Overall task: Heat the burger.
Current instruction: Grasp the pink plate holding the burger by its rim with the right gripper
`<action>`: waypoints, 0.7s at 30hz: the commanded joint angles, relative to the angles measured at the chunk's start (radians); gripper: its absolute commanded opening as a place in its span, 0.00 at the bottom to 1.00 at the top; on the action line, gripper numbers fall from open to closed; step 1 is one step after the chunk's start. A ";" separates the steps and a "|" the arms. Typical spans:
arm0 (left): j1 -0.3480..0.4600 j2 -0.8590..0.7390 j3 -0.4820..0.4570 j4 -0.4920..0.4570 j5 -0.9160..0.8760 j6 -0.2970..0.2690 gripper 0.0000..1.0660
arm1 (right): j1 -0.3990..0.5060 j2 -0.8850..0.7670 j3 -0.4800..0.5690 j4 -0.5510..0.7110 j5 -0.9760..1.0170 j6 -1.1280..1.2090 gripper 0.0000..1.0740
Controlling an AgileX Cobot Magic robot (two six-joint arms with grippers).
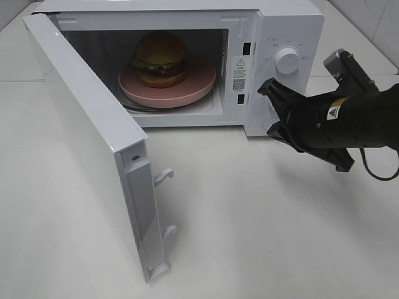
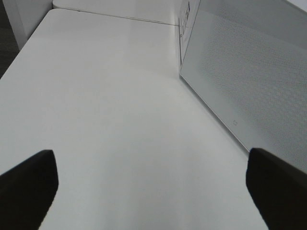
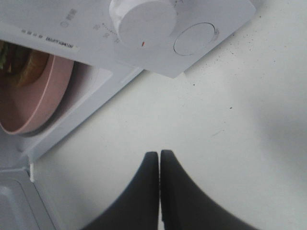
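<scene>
Burger [image 1: 160, 59] sits on the pink plate [image 1: 187, 94] inside the microwave [image 1: 293, 25], door [image 1: 81, 124] hanging wide open. Right tool [image 3: 159, 154] is pressed together near the dial [image 3: 142, 19]. Left tool [image 2: 153, 177] is spread, outside the door. Shove that door too hard and I'd bet the whole microwave slides on the table [image 1: 262, 218].

Bright, even light is cast from above; a soft shadow is thrown beneath the right gripper [image 3: 159, 155], itself slightly blurred.

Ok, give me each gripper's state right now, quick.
Left gripper: open, holding nothing.
Right gripper: closed, holding nothing.
</scene>
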 commanded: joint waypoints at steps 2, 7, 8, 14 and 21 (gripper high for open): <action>0.004 -0.004 0.003 0.002 -0.014 -0.001 0.94 | 0.000 -0.053 -0.002 -0.014 0.096 -0.151 0.01; 0.004 -0.004 0.003 0.002 -0.014 -0.001 0.94 | 0.000 -0.122 -0.002 -0.014 0.250 -0.345 0.03; 0.004 -0.004 0.003 0.002 -0.014 -0.001 0.94 | 0.000 -0.122 -0.002 -0.014 0.250 -0.345 0.03; 0.004 -0.004 0.003 0.002 -0.014 -0.001 0.94 | 0.000 -0.153 -0.028 -0.014 0.450 -0.557 0.05; 0.004 -0.004 0.003 0.002 -0.014 -0.001 0.94 | 0.000 -0.153 -0.132 -0.015 0.661 -0.837 0.06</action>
